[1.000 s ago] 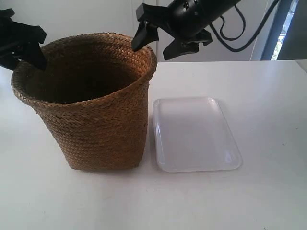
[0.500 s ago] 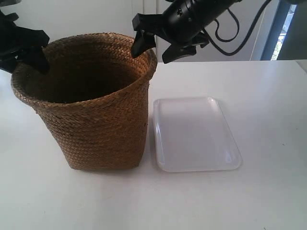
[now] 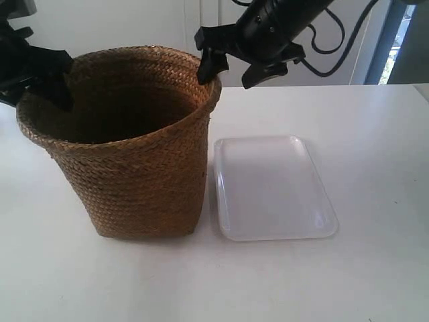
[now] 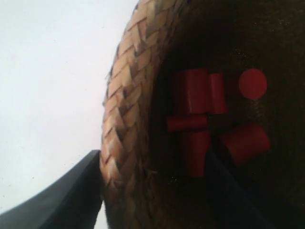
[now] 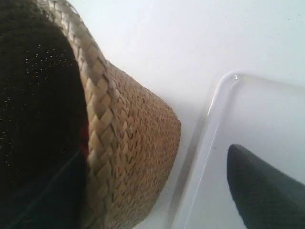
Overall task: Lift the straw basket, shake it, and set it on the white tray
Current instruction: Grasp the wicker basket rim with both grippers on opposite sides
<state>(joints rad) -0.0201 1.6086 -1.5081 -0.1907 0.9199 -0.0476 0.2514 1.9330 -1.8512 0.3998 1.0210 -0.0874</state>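
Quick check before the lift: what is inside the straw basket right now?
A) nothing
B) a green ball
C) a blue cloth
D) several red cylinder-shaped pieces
D: the left wrist view looks over the braided rim of the straw basket and shows several red cylinder-shaped pieces lying at its bottom.

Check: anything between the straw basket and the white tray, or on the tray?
Nothing visible. The straw basket stands directly beside the white tray, with only table surface between them, and the tray holds nothing.
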